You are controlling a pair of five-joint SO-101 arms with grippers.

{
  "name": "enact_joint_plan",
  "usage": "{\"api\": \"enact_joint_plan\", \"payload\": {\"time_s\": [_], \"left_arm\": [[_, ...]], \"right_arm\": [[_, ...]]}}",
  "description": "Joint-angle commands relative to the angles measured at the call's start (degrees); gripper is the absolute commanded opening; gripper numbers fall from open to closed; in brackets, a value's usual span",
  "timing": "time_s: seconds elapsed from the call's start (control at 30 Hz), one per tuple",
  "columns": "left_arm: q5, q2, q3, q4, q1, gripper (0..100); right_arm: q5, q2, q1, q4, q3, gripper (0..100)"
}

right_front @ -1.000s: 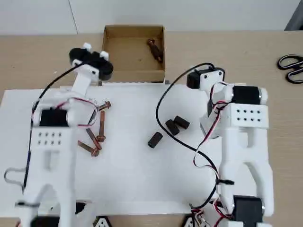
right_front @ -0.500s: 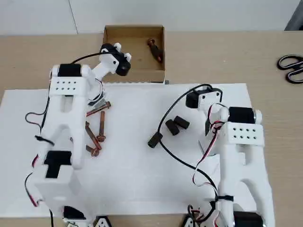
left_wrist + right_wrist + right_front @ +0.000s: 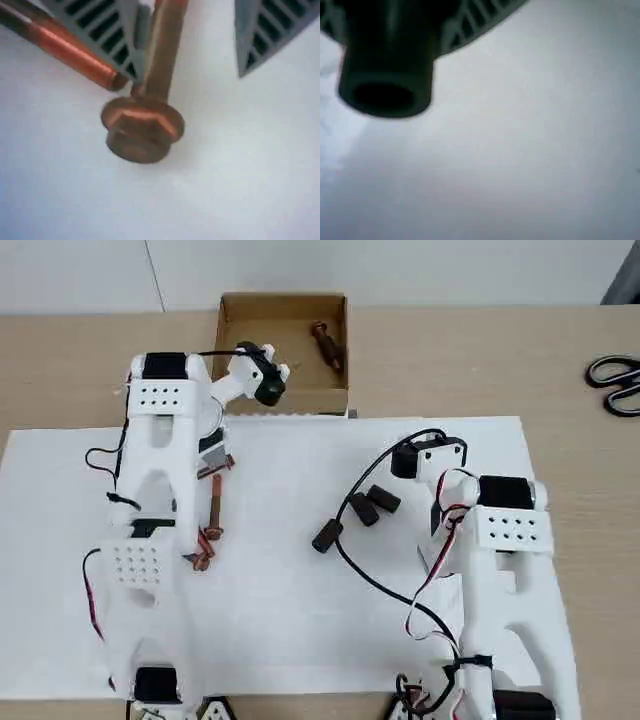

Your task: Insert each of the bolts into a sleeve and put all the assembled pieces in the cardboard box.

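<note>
A copper bolt (image 3: 145,125) with a hexagonal flanged head lies between the spread, ribbed grey jaws of the left gripper (image 3: 189,65), close by one jaw. A second bolt (image 3: 65,47) crosses beside it. The right gripper (image 3: 390,25) pinches a smooth black sleeve (image 3: 387,80), hollow end showing. Both hang over a white sheet (image 3: 300,620) on the arms' side of the cardboard box (image 3: 232,350), which holds one assembled piece (image 3: 327,345). Three loose sleeves (image 3: 364,508) lie near the box's right corner. Scissors (image 3: 615,380) rest far right of it on the wooden table (image 3: 60,370).
</note>
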Motion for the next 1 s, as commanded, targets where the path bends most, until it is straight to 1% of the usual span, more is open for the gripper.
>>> {"api": "enact_joint_plan", "payload": {"time_s": [0.0, 0.5, 0.67, 0.73, 0.83, 0.97], "left_arm": [[-0.35, 0.79, -4.35, 1.76, -0.26, 12], [-0.26, 0.79, -0.84, 1.85, -0.26, 12], [-0.09, -6.42, 1.1, 1.85, 0.18, 11], [-0.09, -10.81, 3.47, 1.85, 0.79, 11], [-0.09, -16.7, 10.15, 1.76, 1.67, 11], [-0.18, -18.46, 18.07, -0.44, 1.93, 11]], "right_arm": [[-0.53, -1.89, 0.66, -0.48, -0.35, 0.5], [-0.62, -1.89, 0.66, -0.66, -0.44, 0.5], [-0.62, -1.89, 0.66, -0.66, -0.44, 0.5], [-0.62, -1.89, 0.66, -0.66, -0.44, 0.5], [-0.62, -1.89, 0.66, -0.66, -0.44, 0.5], [-0.62, -1.89, 0.66, -0.66, -0.44, 0.5]]}}
